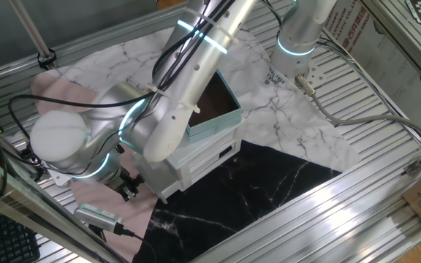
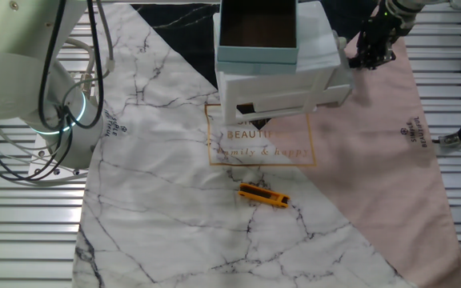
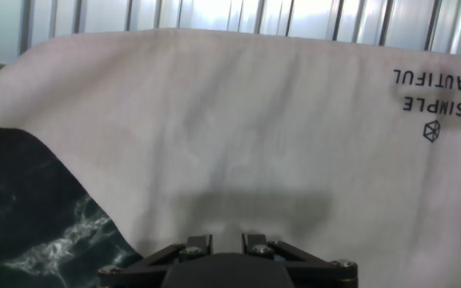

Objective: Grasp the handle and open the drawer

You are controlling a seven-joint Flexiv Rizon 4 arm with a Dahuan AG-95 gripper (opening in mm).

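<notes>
The small white cabinet (image 2: 282,92) stands on the cloth with a teal box (image 2: 258,32) on top. Its drawer (image 2: 286,102) carries a whitish knob as the handle. My gripper (image 2: 372,50) hangs low over the pink cloth beside the cabinet, close to the drawer front, and shows in both fixed views (image 1: 128,186). In the hand view pink cloth lies ahead of my gripper (image 3: 227,237), with black marble sheet at the left. Its jaws stand close together with a narrow gap and hold nothing. The cabinet is out of the hand view.
A yellow-orange tool (image 2: 263,196) lies on the marble cloth in front of the cabinet. A black marble sheet (image 1: 240,197) lies beside the cabinet. A grey device with a cable (image 1: 97,216) sits by the pink cloth. Metal rails surround the table.
</notes>
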